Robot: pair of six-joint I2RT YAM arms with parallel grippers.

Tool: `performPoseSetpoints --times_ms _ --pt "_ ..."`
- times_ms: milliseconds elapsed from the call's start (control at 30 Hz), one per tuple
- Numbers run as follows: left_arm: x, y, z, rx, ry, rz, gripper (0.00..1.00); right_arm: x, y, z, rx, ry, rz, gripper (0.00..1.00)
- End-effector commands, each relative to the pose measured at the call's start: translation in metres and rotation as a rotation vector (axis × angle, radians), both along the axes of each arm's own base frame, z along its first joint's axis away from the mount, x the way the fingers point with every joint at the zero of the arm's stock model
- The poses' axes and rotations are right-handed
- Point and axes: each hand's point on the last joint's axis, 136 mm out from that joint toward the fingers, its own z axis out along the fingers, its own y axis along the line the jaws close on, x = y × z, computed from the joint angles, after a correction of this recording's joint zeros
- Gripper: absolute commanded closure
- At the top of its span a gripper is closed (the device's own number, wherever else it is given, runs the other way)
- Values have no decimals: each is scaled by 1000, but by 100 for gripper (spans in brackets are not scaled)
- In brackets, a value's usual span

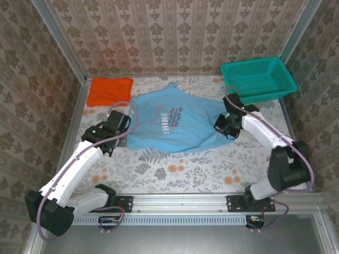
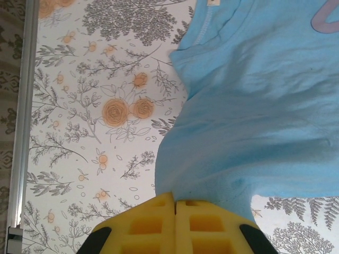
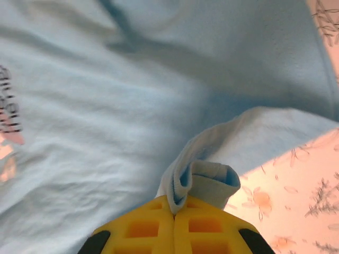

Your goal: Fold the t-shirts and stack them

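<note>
Light blue t-shirt (image 1: 169,127) lies flat, print up, mid-table. Collar toward 9 o'clock, hem toward 3; long axis roughly 9–3.

Left gripper (image 2: 175,203): pads pressed together on the shirt's 8 o'clock edge. Right gripper (image 3: 174,209): pinching a rolled bit of the 3 o'clock edge.

Risk: the shallow right pinch may slip when lifted, skewing the fold.

Orange t-shirt (image 1: 108,91) sits folded at 10 o'clock.

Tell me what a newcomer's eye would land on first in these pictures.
A light blue cloth t-shirt with a chest print lies spread in the middle of the floral table, the left gripper shut on its left edge and the right gripper pinching a fold at its right edge. A bright orange folded t-shirt lies at the far left corner; a teal plastic mesh basket sits at the far right.
</note>
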Motion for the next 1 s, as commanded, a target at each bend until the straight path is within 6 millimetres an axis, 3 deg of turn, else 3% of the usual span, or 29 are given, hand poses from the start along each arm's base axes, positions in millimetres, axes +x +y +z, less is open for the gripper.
performPoseSetpoints --times_ms 0,67,167,233,300,433,600,967 --pt "-4 11 5 21 -21 28 100 -63 -5 -13 26 138 -44 93" --pt "-7 11 2 8 -20 33 100 -101 -4 -34 68 223 -79 85" --pt "-11 15 0 -6 -35 52 100 -152 -14 -57 59 338 -132 55" --pt "-13 15 0 -16 -45 55 100 -167 -26 -57 18 333 -169 42" --pt "-14 14 1 -27 -49 50 100 -166 -40 -49 -33 272 -219 36" --pt "-12 10 0 -41 -44 31 100 -153 -42 -48 -24 232 -244 41" --pt "-10 3 -1 -68 -37 14 100 -153 -19 -76 50 340 -173 53" --pt "-14 -7 -16 -112 19 4 100 -152 -12 -104 59 360 -156 54"
